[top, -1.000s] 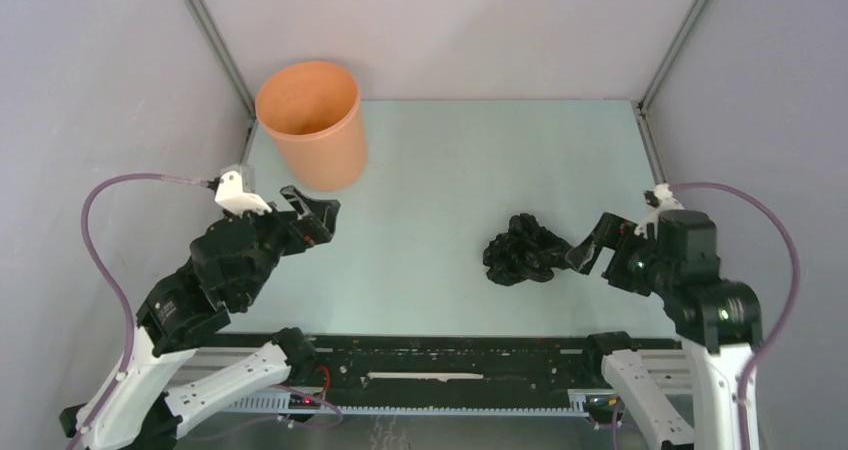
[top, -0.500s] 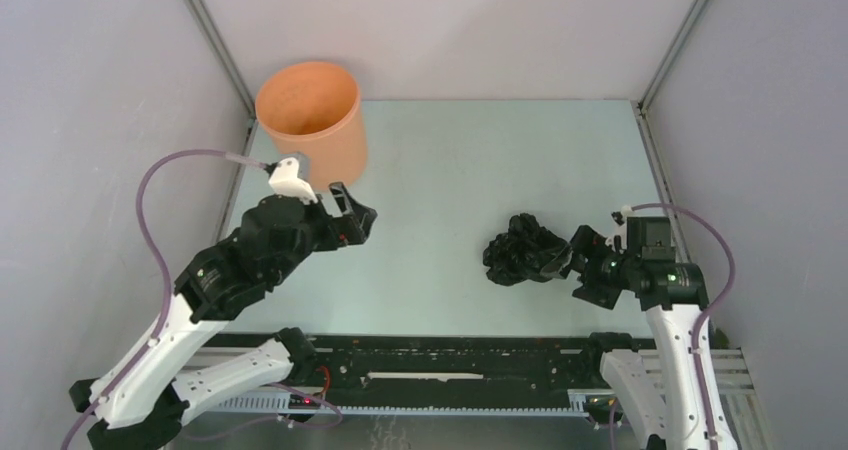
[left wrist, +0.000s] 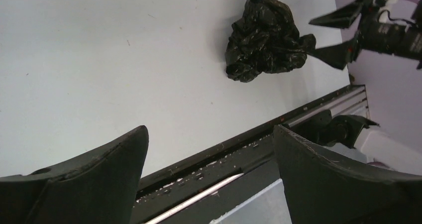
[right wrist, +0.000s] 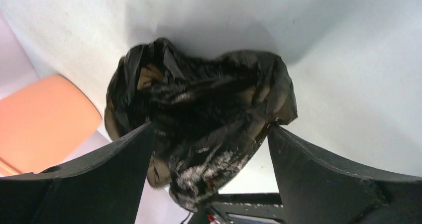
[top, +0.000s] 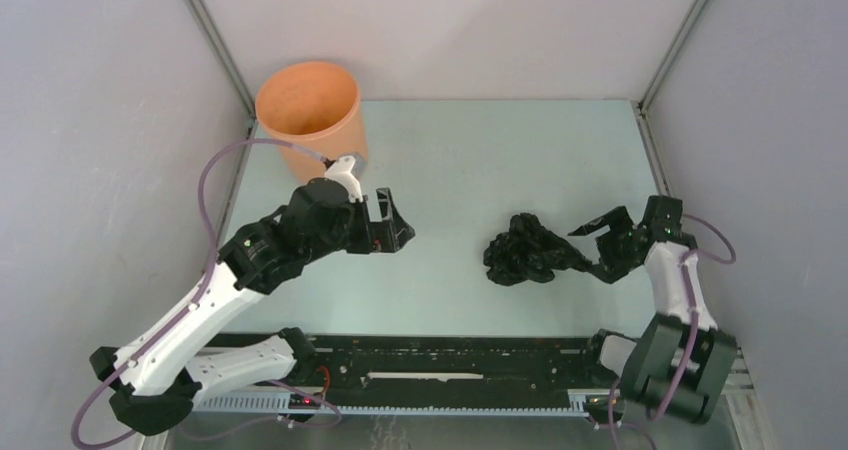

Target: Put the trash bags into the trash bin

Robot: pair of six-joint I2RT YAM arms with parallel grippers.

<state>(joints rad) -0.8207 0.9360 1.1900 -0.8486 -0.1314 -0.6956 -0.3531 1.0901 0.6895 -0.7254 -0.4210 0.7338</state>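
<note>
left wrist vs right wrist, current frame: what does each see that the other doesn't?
Left wrist only: the right tool seen from outside, open at the edge of the trash bag. Right wrist only: the trash bin, blurred at the left. Both: the crumpled black bag lying on the table.

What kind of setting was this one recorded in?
Probably a lab test cell, not a home: plain grey walls enclose a pale tabletop holding a crumpled black bag and an orange bin.
</note>
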